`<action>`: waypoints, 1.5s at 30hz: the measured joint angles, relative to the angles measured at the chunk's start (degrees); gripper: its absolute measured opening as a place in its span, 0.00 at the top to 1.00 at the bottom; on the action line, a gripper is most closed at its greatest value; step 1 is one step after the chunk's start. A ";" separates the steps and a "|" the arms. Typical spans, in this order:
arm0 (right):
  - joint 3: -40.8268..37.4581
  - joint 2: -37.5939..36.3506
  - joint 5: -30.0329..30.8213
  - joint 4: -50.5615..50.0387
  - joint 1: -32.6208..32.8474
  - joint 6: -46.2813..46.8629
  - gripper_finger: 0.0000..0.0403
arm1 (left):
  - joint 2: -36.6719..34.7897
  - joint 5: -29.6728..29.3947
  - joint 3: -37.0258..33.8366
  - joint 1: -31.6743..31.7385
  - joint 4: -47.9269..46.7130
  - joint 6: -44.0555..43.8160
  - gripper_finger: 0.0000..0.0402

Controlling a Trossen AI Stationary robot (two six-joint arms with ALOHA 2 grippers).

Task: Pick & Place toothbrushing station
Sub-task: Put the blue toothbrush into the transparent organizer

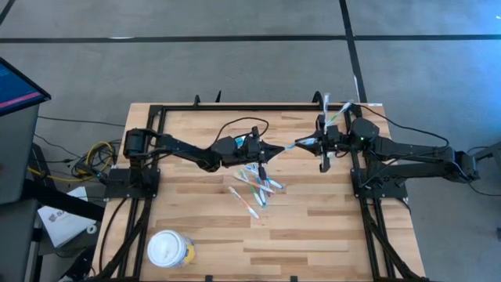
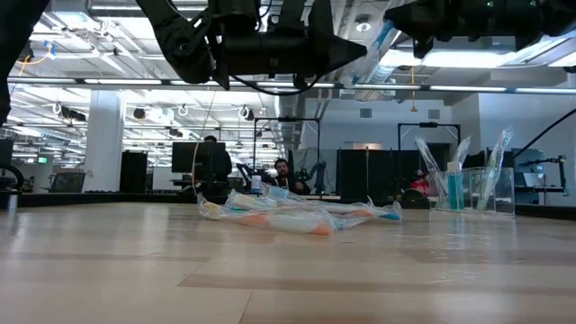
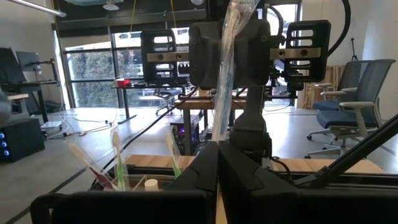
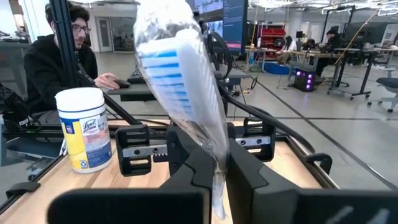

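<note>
Toothbrushes [image 1: 256, 186] in clear wrappers lie scattered in a loose pile at the centre of the table [image 1: 313, 235], seen from above. The left tool [image 1: 275, 150], just above that pile, has its fingers pressed together with a clear wrapper between them. The right tool [image 1: 311, 142], right of centre, is clenched on a wrapped toothbrush [image 4: 183, 93] with blue bristles. At the upper right of the table stands the clear tumbler [image 2: 471, 189], holding several upright brushes and the blue tube [image 2: 454, 190]. A yellow tub [image 1: 170, 250] with a white lid sits at the lower left.
</note>
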 joint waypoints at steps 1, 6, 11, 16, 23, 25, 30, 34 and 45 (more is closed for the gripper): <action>0.00 0.02 0.02 -0.18 0.00 0.00 0.97 | 0.00 0.02 0.00 0.00 -0.02 0.00 0.99; 0.00 -0.05 0.09 -1.32 -0.04 -0.01 0.97 | -0.09 0.08 -0.03 0.00 -0.08 -0.08 0.91; -0.04 -2.04 0.26 -3.13 -0.43 0.03 0.97 | -0.95 0.09 -1.12 0.00 -0.73 -0.22 0.81; -0.04 -4.44 0.28 -5.24 -2.15 1.23 0.97 | -3.25 0.03 -3.17 -0.03 -1.72 -0.26 0.77; -0.04 -7.78 1.70 -12.70 -5.18 2.47 0.97 | -10.12 0.10 -9.60 -1.67 -3.76 -0.47 0.77; -0.04 -8.36 3.15 -14.98 -5.87 2.66 0.97 | -12.00 0.11 -11.43 -2.45 -3.91 -0.47 0.77; -0.04 -10.09 7.01 -20.40 -7.71 3.53 0.97 | -14.40 0.06 -14.63 -4.00 -3.88 -0.96 0.77; -0.04 -10.62 8.11 -23.14 -9.60 4.91 0.97 | -14.60 0.06 -15.86 -4.53 -3.83 -2.01 0.77; -0.02 -13.42 12.50 -32.03 -14.86 6.10 0.97 | -14.60 0.04 -17.77 -4.76 -3.87 -5.01 0.77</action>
